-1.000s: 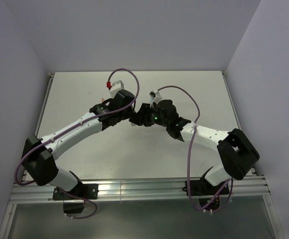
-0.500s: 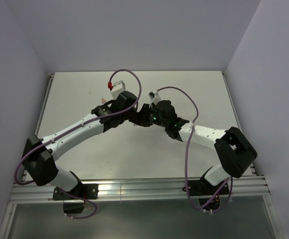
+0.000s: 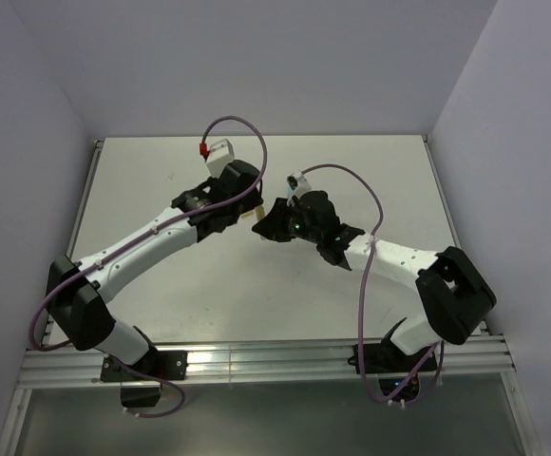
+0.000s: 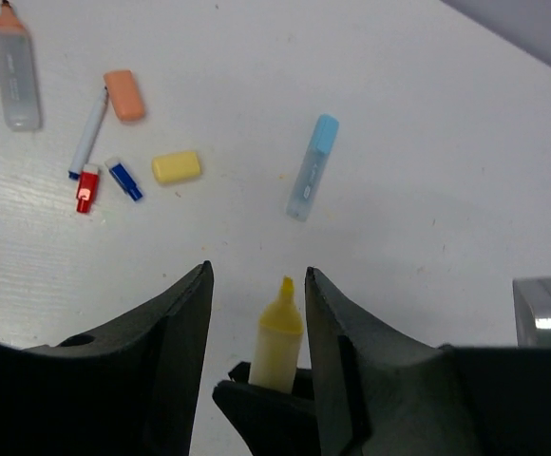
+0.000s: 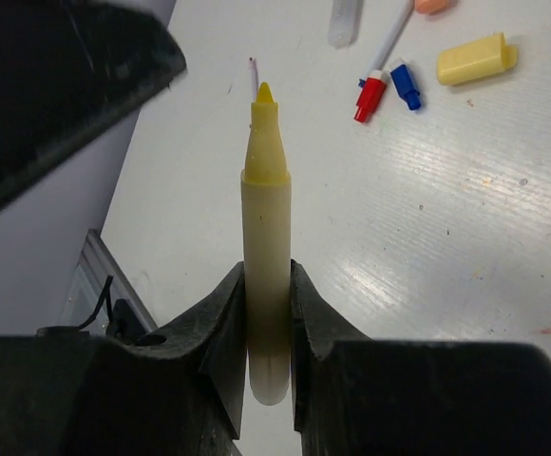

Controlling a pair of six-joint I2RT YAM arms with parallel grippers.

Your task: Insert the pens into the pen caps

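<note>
- Top external: over the last second the left gripper (image 3: 250, 211) has swung a little toward the far wall and its wrist has risen. The right gripper (image 3: 262, 228) has kept its place just beside it at mid-table. No cap has been fetched, so I judge the yellow capping not yet begun
- Left wrist: its jaws stand apart and empty, and the stubby yellow plastic pen (image 4: 277, 332) pokes up between them without touching. On the table beyond lie the short yellow plastic cap (image 4: 176, 167), a dark blue cap (image 4: 123, 179), a red cap (image 4: 85, 188), an orange cap (image 4: 124, 95), a thin whitish stick pen (image 4: 87, 133) and an orange-tipped translucent pen (image 4: 14, 66). Set apart from these is a translucent pen wearing a light blue cap (image 4: 312, 167)
- Right wrist: the fingers clamp the yellow pen's barrel, with its tip pointing outward
- Surface and room: a white tabletop (image 3: 161, 171) with faint grain and specks, and plain lilac walls (image 3: 256, 57)
</note>
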